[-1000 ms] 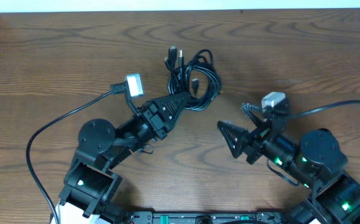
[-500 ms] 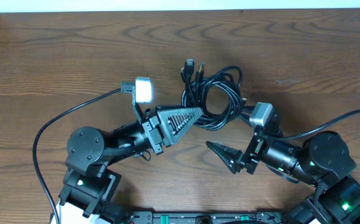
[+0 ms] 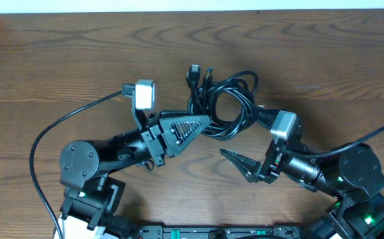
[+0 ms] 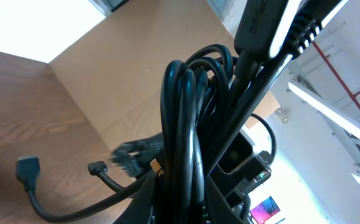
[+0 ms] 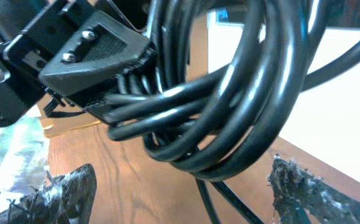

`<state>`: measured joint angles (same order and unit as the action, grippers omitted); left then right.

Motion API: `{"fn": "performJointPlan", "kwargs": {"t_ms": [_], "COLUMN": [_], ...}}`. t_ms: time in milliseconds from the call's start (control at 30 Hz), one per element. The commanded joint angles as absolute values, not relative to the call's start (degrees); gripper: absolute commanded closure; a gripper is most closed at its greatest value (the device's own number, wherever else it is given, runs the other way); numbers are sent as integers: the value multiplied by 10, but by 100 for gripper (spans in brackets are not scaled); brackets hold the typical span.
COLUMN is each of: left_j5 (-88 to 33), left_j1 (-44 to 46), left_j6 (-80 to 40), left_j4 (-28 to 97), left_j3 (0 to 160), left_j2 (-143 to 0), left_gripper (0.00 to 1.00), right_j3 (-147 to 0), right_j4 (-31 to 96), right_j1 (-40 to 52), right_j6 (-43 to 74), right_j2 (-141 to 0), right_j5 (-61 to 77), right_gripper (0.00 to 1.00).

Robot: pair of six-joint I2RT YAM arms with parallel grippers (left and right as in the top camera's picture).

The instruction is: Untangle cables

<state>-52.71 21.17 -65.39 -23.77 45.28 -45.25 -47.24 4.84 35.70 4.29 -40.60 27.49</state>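
**Left clamped on the cable bundle, right open around it**

- cables (image 3: 223,106): one tangled black bundle of overlapping loops held above the wooden table (image 3: 79,60), just off table centre toward 1 o'clock in the overhead view. Can't separate or count individual cords.
- Two plug ends (image 3: 201,72) stick out at the bundle's 11 o'clock, side by side. The left wrist view shows both large at the upper right.
- left gripper (image 3: 203,120): comes in from the bundle's 8 o'clock. Its fingers are together in one wedge, with the tip pinched on the loops at the bundle's lower-left edge. The left wrist view is filled with several strands stacked tight up the middle of the frame, so the grip takes more than one strand.
- right gripper (image 3: 241,134): at the bundle's 4–5 o'clock, jaws spread wide. One finger is at 5 o'clock, clear of the cords. The other is against the bundle's 3 o'clock edge, and overhead doesn't show whether it touches.
- Right wrist view: both fingertips (image 5: 68,190) sit at the bottom corners, far apart. The loops cross the gap above them, not pinched. The left gripper's black finger block is at 10 o'clock in that view, holding the same loops.
- The bundle is lifted off the table.
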Motion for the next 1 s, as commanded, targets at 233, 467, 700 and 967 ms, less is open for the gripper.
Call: {"fn": "performJointPlan", "kwargs": {"t_ms": [233,467,700,967], "left_j5": [-575,-600,-609,-612], "left_j1": [187,187,187,187], "left_j6": [-663,-663,-663,-663], "left_j4": [-271,-337,-337,-337], "left_j3": [457,457,457,457], "left_j2": [-448,-448,-460,-472], "left_gripper": [93,93,93,93], "right_j3": [-479,-479,-479,-479], "right_j4": [-15,-38,-52,-61], "right_j1": [357,357,357,357], "right_j6": [-7,-15,-14,-14], "right_j2": [-404,-404,-404,-404], "right_j5": [291,352,381,381], "right_gripper": [21,56,64,83]}}
